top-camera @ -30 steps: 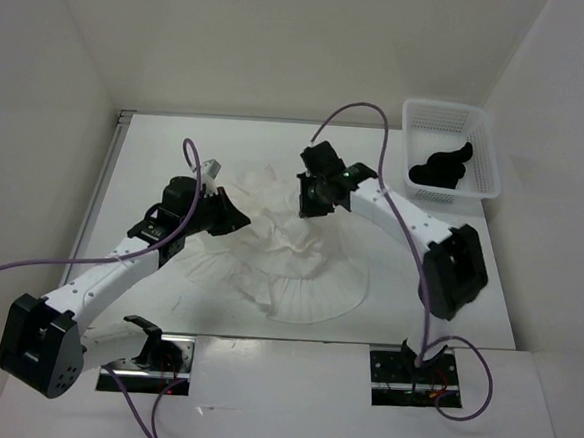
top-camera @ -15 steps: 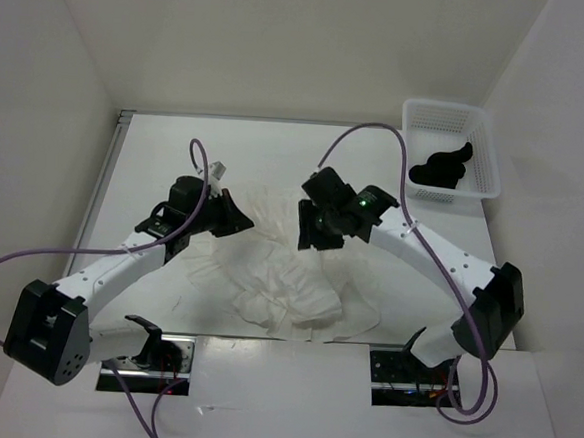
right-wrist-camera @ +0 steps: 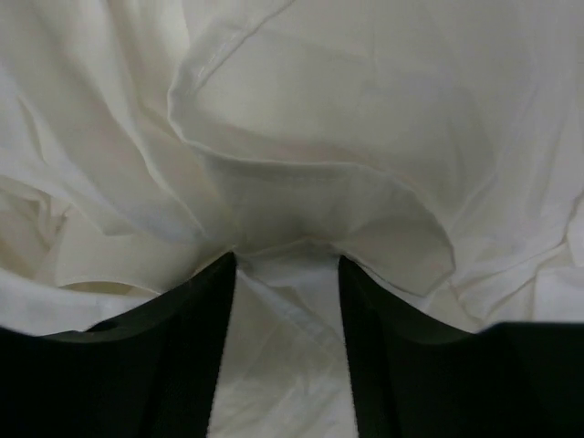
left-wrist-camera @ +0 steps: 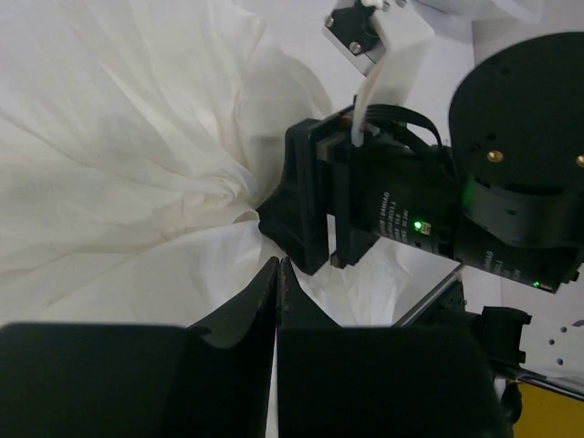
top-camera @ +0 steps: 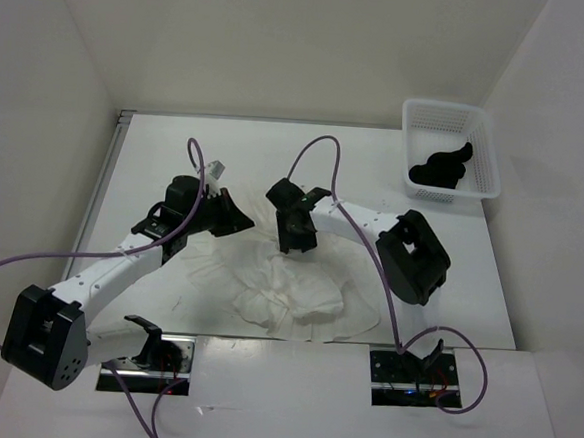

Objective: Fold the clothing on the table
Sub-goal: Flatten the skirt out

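Though crumpled, 1 clothing (top-camera: 296, 298), 1 basket (top-camera: 443, 107)

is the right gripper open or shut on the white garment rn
Open: in the right wrist view the right gripper has its fingers apart, the white garment lying unpinched beneath.

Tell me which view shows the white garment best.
Top external: it alone shows nearly the whole clothing, bunched in a wrinkled heap on the table. Left wrist catches only gathered folds; right wrist only a close-up of creases and a hem.
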Tool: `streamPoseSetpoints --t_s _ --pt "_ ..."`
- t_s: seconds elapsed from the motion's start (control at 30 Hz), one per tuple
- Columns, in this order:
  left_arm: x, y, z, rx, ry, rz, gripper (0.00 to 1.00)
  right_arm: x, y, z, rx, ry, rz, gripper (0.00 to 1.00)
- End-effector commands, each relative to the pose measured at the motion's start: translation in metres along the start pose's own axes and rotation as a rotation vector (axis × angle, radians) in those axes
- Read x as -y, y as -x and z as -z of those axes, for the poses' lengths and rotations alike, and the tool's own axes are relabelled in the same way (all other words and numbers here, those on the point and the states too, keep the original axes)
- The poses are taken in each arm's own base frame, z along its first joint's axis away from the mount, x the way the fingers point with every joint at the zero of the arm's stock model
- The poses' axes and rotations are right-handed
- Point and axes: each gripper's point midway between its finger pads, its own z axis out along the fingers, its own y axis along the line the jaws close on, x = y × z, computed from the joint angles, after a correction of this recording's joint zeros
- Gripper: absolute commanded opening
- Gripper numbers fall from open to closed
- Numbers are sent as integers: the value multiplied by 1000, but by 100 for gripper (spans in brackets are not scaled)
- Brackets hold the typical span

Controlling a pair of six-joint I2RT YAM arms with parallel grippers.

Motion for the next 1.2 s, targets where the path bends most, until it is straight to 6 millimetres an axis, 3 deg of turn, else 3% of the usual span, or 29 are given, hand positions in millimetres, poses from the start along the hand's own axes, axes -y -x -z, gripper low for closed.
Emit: streamPoseSetpoints --t_s 0.0,0.03,0.07,0.1,0.17,0.2,0.3,0.4,0.47,0.57,0.6,0.63,0.73,0.87,0.93,0.97,1.0,1.03,1.17 --pt "9 -1 -1 -14 -53 9 3 -2 44 10 129 -8 -5 51" --pt "10 -2 0 -21 -61 8 3 1 40 5 115 -27 -1 38" --pt "10 -2 0 -21 -61 8 3 11 39 5 104 -58 -7 7" --pt "10 -2 0 -21 -61 8 3 16 38 5 102 -83 -5 0" --pt "7 -5 -1 -27 -56 1 3 33 26 15 83 -141 -10 0" --pt "7 -5 -1 -27 -56 1 3 42 31 33 126 -171 -23 0" --pt "5 -7 0 -34 -50 -4 3 72 19 68 159 -255 -72 0" --pt "5 -6 -3 -29 -54 -7 3 98 0 91 144 -342 -103 0" --pt "1 -11 -7 -55 -50 3 3 104 -5 108 157 -336 -136 0" --pt "1 -13 -13 -78 -58 9 3 73 -17 129 104 -107 -83 0" --pt "-1 -15 -15 -84 -52 12 3 58 -19 136 88 -12 -66 0" --pt "-2 -13 -17 -87 -50 5 3 31 -27 146 41 153 -48 0" --pt "0 -14 -20 -106 -60 9 2 -9 -48 178 -41 441 14 0" --pt "2 -11 -20 -100 -66 5 2 -37 -95 191 -179 587 171 0" --pt "0 -14 -20 -106 -60 9 2 -38 -119 191 -256 601 208 0" --pt "0 -14 -20 -106 -60 9 2 -33 -121 186 -260 571 205 3" --pt "0 -14 -20 -106 -60 9 2 -27 -123 180 -262 533 201 15" --pt "-3 -18 -20 -113 -55 13 2 -16 -124 176 -268 485 195 58" --pt "8 -21 -18 -138 -115 6 0 9 -100 168 -169 338 164 67"
